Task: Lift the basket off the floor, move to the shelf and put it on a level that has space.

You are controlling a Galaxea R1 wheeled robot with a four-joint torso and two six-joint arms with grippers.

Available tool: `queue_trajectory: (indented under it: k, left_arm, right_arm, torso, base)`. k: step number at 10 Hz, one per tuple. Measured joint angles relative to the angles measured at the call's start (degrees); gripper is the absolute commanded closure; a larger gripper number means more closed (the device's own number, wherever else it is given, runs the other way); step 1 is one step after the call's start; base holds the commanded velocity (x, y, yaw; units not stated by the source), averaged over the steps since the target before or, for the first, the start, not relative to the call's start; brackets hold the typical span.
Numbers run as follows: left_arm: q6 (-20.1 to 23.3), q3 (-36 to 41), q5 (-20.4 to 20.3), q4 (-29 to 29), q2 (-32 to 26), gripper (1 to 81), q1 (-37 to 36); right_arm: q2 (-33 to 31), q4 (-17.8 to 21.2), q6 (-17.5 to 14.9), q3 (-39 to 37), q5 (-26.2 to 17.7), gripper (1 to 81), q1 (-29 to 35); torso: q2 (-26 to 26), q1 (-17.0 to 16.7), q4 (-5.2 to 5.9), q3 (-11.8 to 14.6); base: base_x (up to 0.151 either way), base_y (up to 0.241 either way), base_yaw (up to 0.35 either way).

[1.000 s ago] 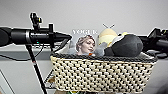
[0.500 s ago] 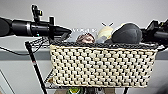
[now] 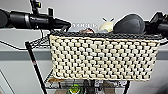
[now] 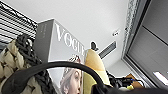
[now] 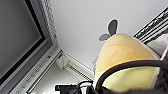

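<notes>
the basket fills mid-frame in head view, raised up against the shelf, an arm at each end of its dark rim. woven, so prob light but flexy; grip the rim at both ends. vs 0.5 s ago it sits higher & nearer in frame. left gripper & right gripper jaws: can't tell.

- A yellow plush toy with two dark leaf-like antennae looms large.
- A black gripper finger arcs across it.
- White ceiling spreads behind.
</notes>
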Motion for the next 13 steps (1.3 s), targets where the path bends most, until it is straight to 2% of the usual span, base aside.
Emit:
queue_trajectory:
  k: [5,8,10,13]
  left_arm:
    - [-0.2,-5.7,3.4,-1.2,3.8,81.1,-1.5]
    - [-0.2,-9.3,5.2,-2.1,5.7,81.1,-4.1]
    - [-0.2,-10.2,5.6,-2.4,6.5,81.1,-6.4]
    - [-0.2,-13.3,7.7,-3.1,8.2,81.1,-7.7]
  right_arm:
    - [3.5,1.5,0.4,-6.6,-3.1,81.1,2.0]
    - [5.2,2.0,0.9,-10.5,-6.4,81.1,4.8]
    - [6.3,2.2,1.8,-12.4,-7.0,81.1,7.8]
    - [7.6,2.2,2.4,-15.2,-8.7,81.1,8.4]
  torso:
    - [0.0,0.0,0.0,0.0]
    - [0.0,0.0,0.0,0.0]
    - [0.0,0.0,0.0,0.0]
    - [0.0,0.0,0.0,0.0]
  base:
    - [0.0,0.0,0.0]
    - [0.0,0.0,0.0]
    - [0.0,0.0,0.0]
    - [0.0,0.0,0.0]
